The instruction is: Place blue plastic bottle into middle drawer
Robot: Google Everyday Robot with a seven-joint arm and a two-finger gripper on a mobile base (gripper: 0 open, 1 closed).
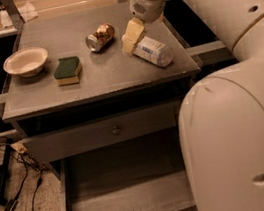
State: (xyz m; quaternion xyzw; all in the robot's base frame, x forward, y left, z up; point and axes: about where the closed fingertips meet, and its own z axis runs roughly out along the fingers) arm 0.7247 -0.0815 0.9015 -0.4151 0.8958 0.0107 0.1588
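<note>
Gripper: the gripper [130,35] is low over the back right part of the cabinet top [102,80], touching or just beside the far end of the bottle.
Gripper hold: I cannot tell if it is open or closed.
Blue plastic bottle: the blue plastic bottle [154,51] lies on its side on the top, close to the right edge.
Crushed can: the crushed can [99,36] lies just left of the gripper.
Sponge: the green and yellow sponge [68,70] sits well left of the bottle, with a wide grey stretch between them.
Bowl: the white bowl [26,61] sits near the left edge.
Top drawer front: the drawer front with a knob [116,129] is pushed in.
Middle drawer: the middle drawer [121,190] is pulled out below, plank floor showing.
Arm: the big arm [238,134] covers the drawer's right side.
</note>
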